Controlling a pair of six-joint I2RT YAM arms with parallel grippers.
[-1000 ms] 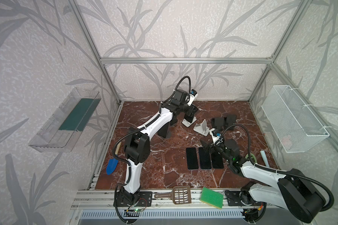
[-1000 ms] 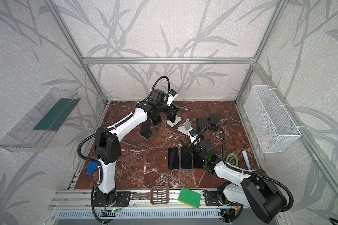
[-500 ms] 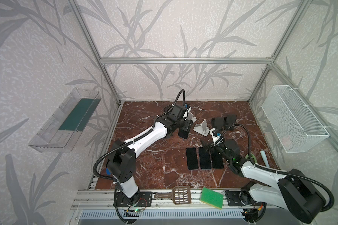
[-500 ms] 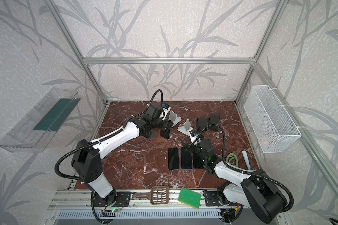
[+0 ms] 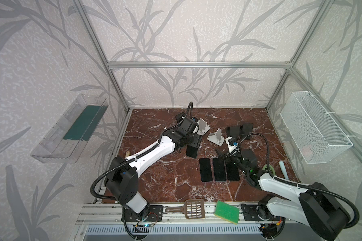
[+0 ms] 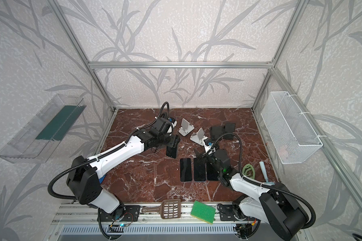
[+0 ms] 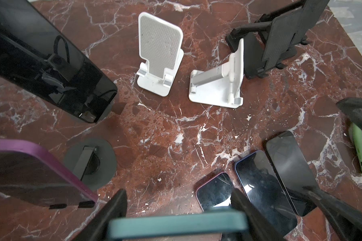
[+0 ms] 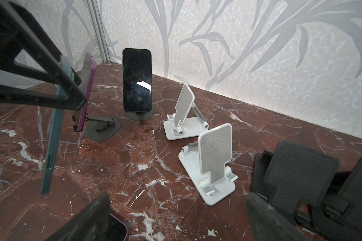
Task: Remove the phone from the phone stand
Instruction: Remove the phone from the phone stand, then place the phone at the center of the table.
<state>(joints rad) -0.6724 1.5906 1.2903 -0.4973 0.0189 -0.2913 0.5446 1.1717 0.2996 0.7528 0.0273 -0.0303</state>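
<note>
A red-brown marble tabletop (image 5: 155, 183) fills the floor of the framed cell, with a white wire basket (image 5: 313, 129) on the right wall and a clear plastic shelf (image 5: 67, 133) on the left wall; the white-and-black left arm (image 5: 151, 154) reaches low across the marble toward the middle, while the right arm (image 5: 280, 185) lies over the near right part; toward the back sit two white folding stands (image 8: 213, 164) with bare rests and, just beside them, two black folding stands (image 8: 297, 177), also bare; further off, two round-based dark grey stands (image 8: 101, 129) each carry a phone, a purple-cased phone (image 8: 86, 89) and a black phone (image 8: 136, 81); a row of three dark-screened phones (image 5: 219, 172) lies flat, side by side, near the middle; the left gripper (image 7: 178, 217) is partly closed, its fingers (image 7: 113, 210) clamped on the upper end of the teal-cased phone (image 8: 52, 146); this phone hangs upright, on no stand, in front of the white folding stands and beside the flat row, its lower end close to the marble, though contact cannot be told; the right gripper (image 8: 176, 221) stands wide apart and holds nothing, hovering over the far end of the flat row; a green sponge (image 5: 226, 211) and a brown slotted scoop (image 5: 193, 208) rest on the front rail.
</note>
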